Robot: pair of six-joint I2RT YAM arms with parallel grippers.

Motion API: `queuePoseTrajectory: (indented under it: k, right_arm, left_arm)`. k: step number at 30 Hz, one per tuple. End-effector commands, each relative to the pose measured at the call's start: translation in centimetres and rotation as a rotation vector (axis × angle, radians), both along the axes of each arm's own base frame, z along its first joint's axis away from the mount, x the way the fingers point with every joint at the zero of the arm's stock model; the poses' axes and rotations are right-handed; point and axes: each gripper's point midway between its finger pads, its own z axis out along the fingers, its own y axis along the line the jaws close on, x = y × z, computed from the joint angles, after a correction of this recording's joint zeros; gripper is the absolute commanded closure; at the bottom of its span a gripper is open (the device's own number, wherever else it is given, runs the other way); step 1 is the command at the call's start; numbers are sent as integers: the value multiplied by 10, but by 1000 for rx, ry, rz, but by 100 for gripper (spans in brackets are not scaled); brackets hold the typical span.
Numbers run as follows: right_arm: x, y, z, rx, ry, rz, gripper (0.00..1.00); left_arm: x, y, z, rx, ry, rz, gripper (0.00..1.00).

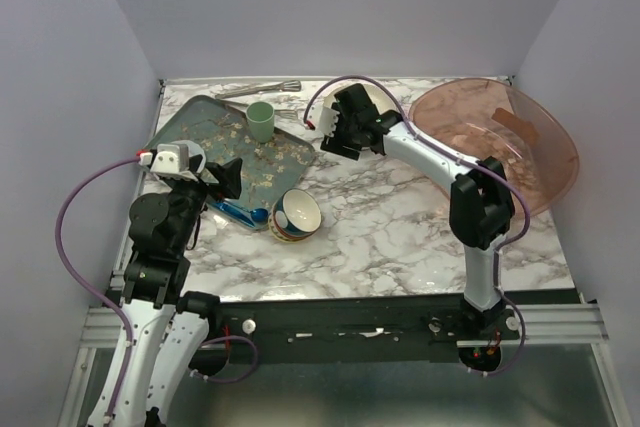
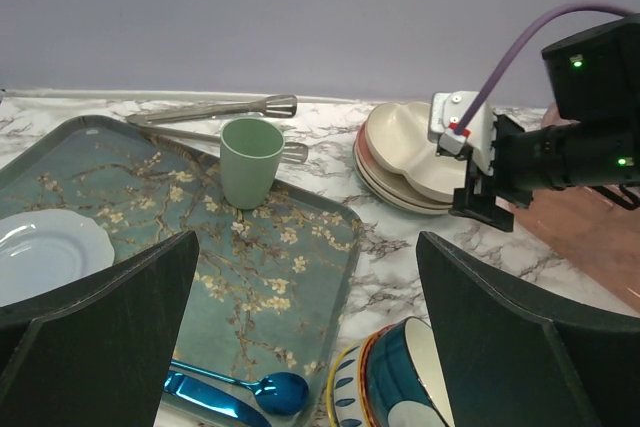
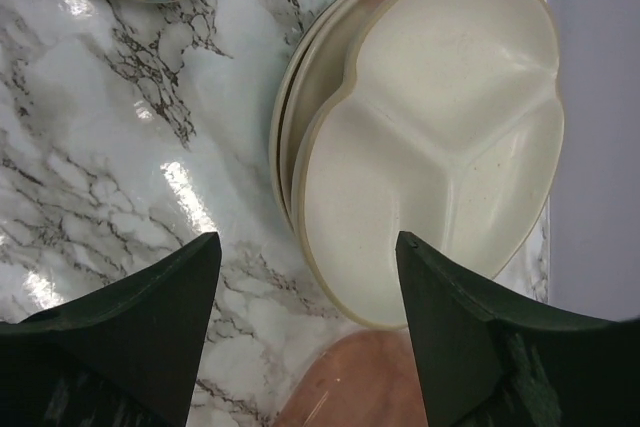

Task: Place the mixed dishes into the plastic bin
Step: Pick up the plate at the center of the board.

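A stack of round plates (image 2: 410,152) lies at the back middle of the table, a cream three-section plate (image 3: 450,127) on top. My right gripper (image 3: 305,247) hovers open over the stack's near rim, one finger over the marble and the other over the top plate; it (image 1: 335,132) hides most of the stack from above. The blue-yellow patterned bowl (image 1: 296,214) lies tilted on the marble by the tray's corner. Just left of it, my left gripper (image 1: 228,179) stands open and empty (image 2: 307,239). A pale wavy-rimmed plate (image 2: 45,252) rests on the tray. The plastic bin (image 1: 500,137) stands at the back right.
The dark-green floral tray (image 1: 225,142) fills the back left, with a mint green cup (image 1: 260,122) upright on it and a blue spoon (image 2: 270,390) at its near edge. Metal tongs (image 1: 260,90) lie by the back wall. The bin's rim (image 3: 370,377) sits right beside the plate stack.
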Motion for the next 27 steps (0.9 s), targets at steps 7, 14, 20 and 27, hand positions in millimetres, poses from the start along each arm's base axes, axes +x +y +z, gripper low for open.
queuePoseTrajectory:
  k: [7,14,20,27]
  right_arm:
    - [38,6,-15,-54,-43,-25,38]
    - [34,8,-31,-43,-2,-24,42]
    - [41,2,-48,-76,8,-55,51]
    - [47,-7,-55,-89,13,-92,64]
  left_arm:
    - [-3,-1,7,-1,-26,-12,1]
    - [-4,-2,8,-1,-31,-20,1]
    - [-5,-2,9,-1,-34,-21,1]
    - [-5,-2,9,-1,-34,-21,1]
